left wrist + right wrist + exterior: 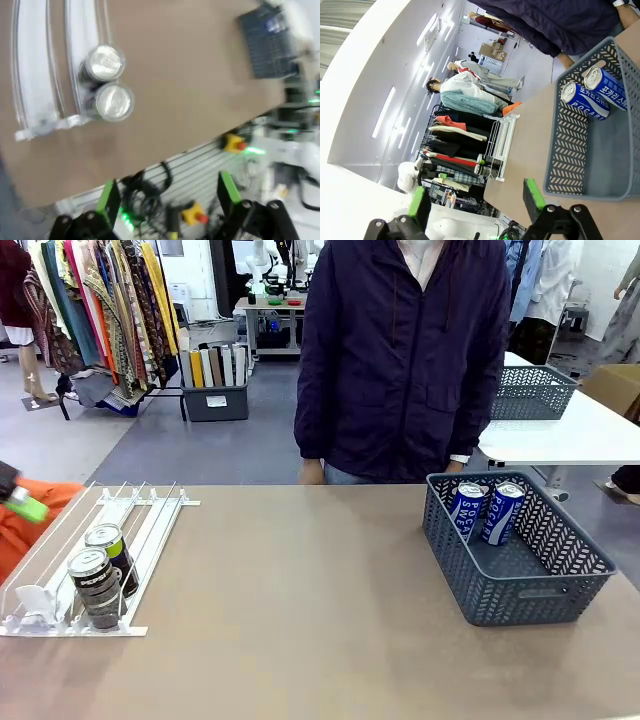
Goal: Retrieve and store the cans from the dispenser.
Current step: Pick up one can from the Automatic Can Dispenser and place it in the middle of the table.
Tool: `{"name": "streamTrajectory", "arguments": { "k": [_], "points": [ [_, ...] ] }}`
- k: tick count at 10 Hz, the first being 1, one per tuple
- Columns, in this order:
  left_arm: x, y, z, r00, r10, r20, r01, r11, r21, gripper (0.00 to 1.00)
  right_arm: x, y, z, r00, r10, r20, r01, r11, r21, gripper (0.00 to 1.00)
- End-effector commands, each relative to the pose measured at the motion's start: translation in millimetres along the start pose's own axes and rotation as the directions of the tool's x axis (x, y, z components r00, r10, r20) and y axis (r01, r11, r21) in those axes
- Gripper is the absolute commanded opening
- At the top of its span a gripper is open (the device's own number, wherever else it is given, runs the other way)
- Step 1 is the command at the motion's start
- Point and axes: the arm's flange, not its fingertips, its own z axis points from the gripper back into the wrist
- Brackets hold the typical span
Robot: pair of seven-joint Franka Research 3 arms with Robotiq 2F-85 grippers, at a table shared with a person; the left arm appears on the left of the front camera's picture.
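Front view: rack [150, 525] sits at table's [320, 620] left w/ two black cans [92, 585] upright in one lane, down by the near stops, one right behind the other. Grey basket [520, 590] at right holds two blue cans [467, 510] leaning on its far wall. Person [400, 360] stands at far edge, arms at sides. Left wrist view (blurred): left gripper [167, 195] hangs high, fingers spread wide, nothing btwn them. Both silver can tops lie ahead, well apart from the fingers. Right wrist view: right gripper [475, 197] also spread and empty, near the basket's outer wall. Step, as I read it: approach for the 3rd can, w/ two stored and two left. Next move needs the left gripper centred over the nearest can, then down around it w/o knocking its neighbour.
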Motion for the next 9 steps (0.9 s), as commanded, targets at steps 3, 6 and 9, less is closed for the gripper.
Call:
{"name": "streamTrajectory", "arguments": {
  "k": [3, 6, 9],
  "points": [
    [24, -38, -49, 0.993, 0.108, -0.045, -0.077, 0.894, 0.442, 1.0, 4, 5, -2, 1.0, 0.004, 0.02, -0.005, 1.0, 0.023, 1.0],
    [16, -50, -47, 0.998, 0.046, -0.049, -0.024, 0.923, 0.385, 1.0, 4, 5, -2, 1.0, 0.004, 0.02, -0.005, 1.0, 0.023, 1.0],
    [28, -50, -63, 0.999, 0.016, -0.045, 0.004, 0.915, 0.402, 1.0, 4, 5, -2, 1.0, 0.004, 0.02, -0.005, 1.0, 0.023, 1.0]
  ]
}}
